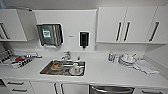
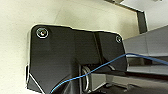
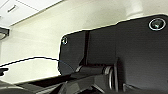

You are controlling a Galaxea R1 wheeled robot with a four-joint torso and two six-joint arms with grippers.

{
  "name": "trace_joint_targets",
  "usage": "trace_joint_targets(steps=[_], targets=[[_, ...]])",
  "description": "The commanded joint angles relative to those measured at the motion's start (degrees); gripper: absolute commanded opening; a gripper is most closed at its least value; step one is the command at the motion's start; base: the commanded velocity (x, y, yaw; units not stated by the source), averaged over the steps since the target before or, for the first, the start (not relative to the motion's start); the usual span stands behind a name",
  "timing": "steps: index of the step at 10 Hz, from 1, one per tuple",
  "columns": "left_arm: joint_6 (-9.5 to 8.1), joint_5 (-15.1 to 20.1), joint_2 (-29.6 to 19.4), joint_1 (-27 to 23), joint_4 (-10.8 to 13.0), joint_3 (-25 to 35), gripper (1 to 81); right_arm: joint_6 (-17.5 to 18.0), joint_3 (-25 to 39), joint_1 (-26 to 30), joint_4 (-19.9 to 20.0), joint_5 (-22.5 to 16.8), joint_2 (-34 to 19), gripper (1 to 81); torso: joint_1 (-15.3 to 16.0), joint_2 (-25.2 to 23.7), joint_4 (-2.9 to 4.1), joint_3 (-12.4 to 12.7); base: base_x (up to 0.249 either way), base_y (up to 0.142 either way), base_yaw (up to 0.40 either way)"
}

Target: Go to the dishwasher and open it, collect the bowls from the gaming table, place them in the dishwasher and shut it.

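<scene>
In the head view the robot faces a white kitchen counter [image 1: 105, 72] that runs across the middle of the frame. At the bottom edge, right of centre, the steel top of the dishwasher [image 1: 111, 89] shows under the counter, with its door shut. A steel sink [image 1: 63, 68] sits just left of centre and holds an orange-brown item and some pale dishes. The tap [image 1: 67, 55] stands behind it. At the far left a dish rack [image 1: 18, 60] holds mixed things. Right of centre lie stacked white plates [image 1: 128, 59] and a cloth [image 1: 146, 66]. On the wall hang a paper towel dispenser [image 1: 50, 34] at upper left and a dark soap dispenser [image 1: 84, 39] near the centre. White cupboards [image 1: 126, 24] fill the upper right. The wrist views do not reveal either pincer's fingers, so I cannot tell whether they are wide or narrow
</scene>
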Motion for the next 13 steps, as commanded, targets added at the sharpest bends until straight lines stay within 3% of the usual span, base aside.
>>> trace_joint_targets(steps=[1, 3, 6, 7, 9, 12, 13], targets=[[0.24, 3.0, -1.6, -2.9, 0.4, 1.1, 81.1, 0.3, 1.9, 2.2, 0.1, -2.4, -1.3, 81.1, 0.0, 0.0, 0.00, 0.0, 0.000, 0.000, 0.000], [0.41, 1.5, -3.8, -2.1, 0.7, 2.9, 81.1, 0.2, 7.5, 2.0, 0.1, -2.4, -5.0, 81.1, 0.0, 0.0, 0.00, 0.0, 0.000, 0.000, 0.000], [0.24, -9.1, -10.9, 0.0, 5.5, 12.7, 81.1, 0.3, 21.8, 2.8, 0.2, -2.4, -15.2, 81.1, 0.0, 0.0, 0.00, 0.0, 0.000, 0.000, 0.000], [0.15, -9.2, -12.9, 0.0, 6.1, 15.5, 81.1, 0.4, 27.2, 3.8, 0.4, -2.4, -19.3, 81.1, 3.7, -5.7, 0.00, 0.0, 0.000, 0.000, 0.000], [0.06, -9.2, -14.4, -0.1, 6.8, 17.6, 81.1, 0.4, 36.5, 6.0, 1.8, -2.4, -27.1, 81.1, 4.1, -6.5, 0.00, 0.0, 0.000, 0.000, 0.000], [0.15, -9.1, -14.7, -0.1, 6.9, 17.8, 81.1, 0.4, 44.4, 8.9, 2.8, -2.5, -34.4, 81.1, 7.3, -11.7, 0.00, -4.6, 0.000, 0.000, 0.000], [0.15, -9.3, -17.7, -0.1, 6.9, 20.9, 81.1, 0.5, 45.9, 9.7, 3.2, -2.5, -36.2, 81.1, 8.4, -13.3, 0.00, -5.6, 0.000, 0.000, 0.000]])
